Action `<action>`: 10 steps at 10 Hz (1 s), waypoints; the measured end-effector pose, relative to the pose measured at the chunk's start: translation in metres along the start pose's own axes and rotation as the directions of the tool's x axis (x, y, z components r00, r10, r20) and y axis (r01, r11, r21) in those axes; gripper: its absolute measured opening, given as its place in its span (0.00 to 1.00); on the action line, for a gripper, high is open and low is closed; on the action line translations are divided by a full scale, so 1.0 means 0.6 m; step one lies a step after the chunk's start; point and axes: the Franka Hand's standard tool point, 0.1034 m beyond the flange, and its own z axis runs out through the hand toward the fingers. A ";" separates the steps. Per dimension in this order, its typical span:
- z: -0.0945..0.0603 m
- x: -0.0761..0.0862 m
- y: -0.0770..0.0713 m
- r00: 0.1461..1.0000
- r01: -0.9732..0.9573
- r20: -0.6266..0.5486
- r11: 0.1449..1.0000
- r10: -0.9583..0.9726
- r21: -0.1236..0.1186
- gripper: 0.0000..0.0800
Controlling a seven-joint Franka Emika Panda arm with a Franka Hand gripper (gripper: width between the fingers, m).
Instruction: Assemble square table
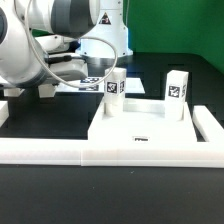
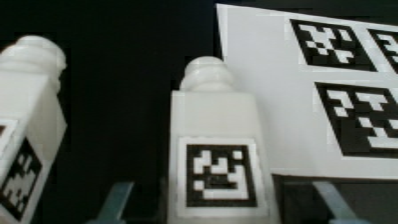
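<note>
Robot arm: the white and grey jointed robot arm (image 1: 55, 35) comes in from the exterior view's left and bends down over the back of the flat black counter (image 1: 40, 190).
Marker board: the thin flat white marker board (image 1: 68, 86) with black-and-white tags lies on the counter under the arm. In the wrist view the marker board (image 2: 311, 80) lies beyond the legs.
First leg: a small white plastic block leg (image 1: 113, 88) with a black-and-white tag on its face stands upright at the tabletop's rear corner, on the exterior view's left, well away from the arm's end. Whether it sits in a corner hole cannot be told.
Fingers: in the wrist view the grey fingers (image 2: 119, 200) stand apart, one on each side of another leg (image 2: 217, 140), away from the tabletop. Whether they press on it cannot be told.
Tabletop: the big white square plastic tabletop (image 1: 150, 122) with a raised rim lies flat on the counter at the middle of the scene.
Inside the rim: a small dark-printed tag (image 1: 140, 137) shows near the front edge.
Second leg: another tagged white block leg (image 1: 177, 90) stands upright at the rear corner on the exterior view's right, well apart from the first. In the wrist view two other legs are side by side without touching.
Border rail: a long white border rail (image 1: 60, 152) runs across the front, with the tabletop just behind it.
</note>
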 end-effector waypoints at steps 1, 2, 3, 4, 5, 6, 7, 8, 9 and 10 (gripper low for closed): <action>0.000 0.000 -0.001 1.000 0.002 0.000 1.000 -0.002 -0.001 0.36; 0.000 0.000 -0.001 1.000 0.004 0.001 1.000 -0.004 -0.002 0.36; 0.000 0.000 -0.002 1.000 0.005 0.001 1.000 -0.005 -0.002 0.36; 0.000 0.000 -0.002 1.000 0.007 0.002 1.000 -0.007 -0.003 0.36; 0.000 0.000 -0.003 1.000 0.010 0.002 1.000 -0.010 -0.004 0.36; -0.001 0.000 -0.003 1.000 0.031 0.004 0.999 -0.031 -0.008 0.36; 0.000 0.000 -0.005 0.999 0.036 0.005 0.999 -0.036 -0.006 0.36; 0.001 0.000 -0.006 0.999 0.035 0.009 0.999 -0.035 -0.004 0.36; -0.001 0.001 -0.006 0.999 0.032 0.000 0.999 -0.032 -0.003 0.36; -0.002 0.001 -0.006 1.000 0.031 -0.002 1.000 -0.031 -0.003 0.36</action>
